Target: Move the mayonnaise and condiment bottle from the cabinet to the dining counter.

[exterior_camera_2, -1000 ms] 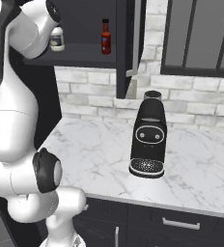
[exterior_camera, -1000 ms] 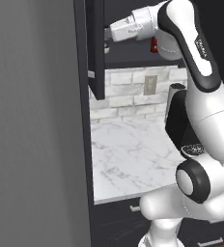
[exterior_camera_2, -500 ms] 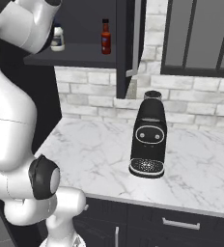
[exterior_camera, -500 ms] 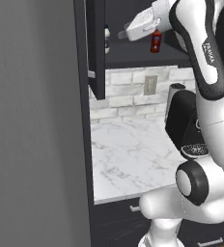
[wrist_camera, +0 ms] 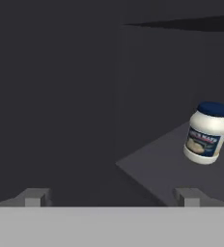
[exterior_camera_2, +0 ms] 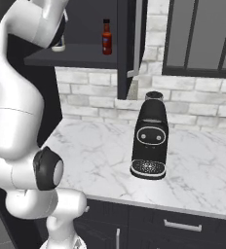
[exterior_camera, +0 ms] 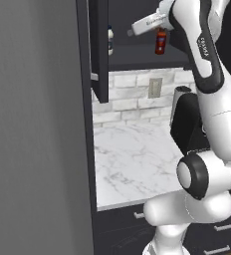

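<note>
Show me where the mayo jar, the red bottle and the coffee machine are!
mayonnaise [wrist_camera: 206, 134]: hand view, on its white body.
condiment bottle [exterior_camera_2: 106, 41]: right base view, on its red middle.
coffee machine [exterior_camera_2: 150, 136]: right base view, on its black front.

The mayonnaise [exterior_camera: 110, 41] is half hidden behind the open cabinet door [exterior_camera: 98, 50] in the left base view; in the right base view the arm covers nearly all of it. Its label [wrist_camera: 203, 143] seems too blurred to read.
</note>
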You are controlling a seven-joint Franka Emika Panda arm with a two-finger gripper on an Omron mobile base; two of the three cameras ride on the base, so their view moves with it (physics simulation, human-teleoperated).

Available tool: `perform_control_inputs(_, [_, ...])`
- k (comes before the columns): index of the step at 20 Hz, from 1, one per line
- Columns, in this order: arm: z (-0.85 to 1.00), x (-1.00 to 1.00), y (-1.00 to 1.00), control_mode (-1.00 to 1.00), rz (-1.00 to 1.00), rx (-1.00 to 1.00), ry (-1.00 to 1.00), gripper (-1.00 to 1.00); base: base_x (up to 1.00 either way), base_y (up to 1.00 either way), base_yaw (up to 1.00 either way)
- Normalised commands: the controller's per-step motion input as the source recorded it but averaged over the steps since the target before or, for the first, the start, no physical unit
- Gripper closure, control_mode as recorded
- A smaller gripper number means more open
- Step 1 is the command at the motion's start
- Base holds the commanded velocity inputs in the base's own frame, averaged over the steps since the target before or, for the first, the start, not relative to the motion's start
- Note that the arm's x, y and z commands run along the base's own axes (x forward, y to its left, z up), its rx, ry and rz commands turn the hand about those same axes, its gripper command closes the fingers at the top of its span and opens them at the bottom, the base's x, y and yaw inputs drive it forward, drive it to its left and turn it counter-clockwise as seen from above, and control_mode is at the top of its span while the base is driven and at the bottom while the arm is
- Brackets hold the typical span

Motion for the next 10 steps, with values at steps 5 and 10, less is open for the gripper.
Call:
perform_control_inputs(5, [0.0,0.62,0.0,-1.0,-0.11,0.0,0.0,-1.0,0.0,0.0,0.0])
perform_control_inputs(10, [0.0,0.6,0.0,-1.0,-0.11,-0.01,0.0,-1.0,0.0,0.0,0.0])
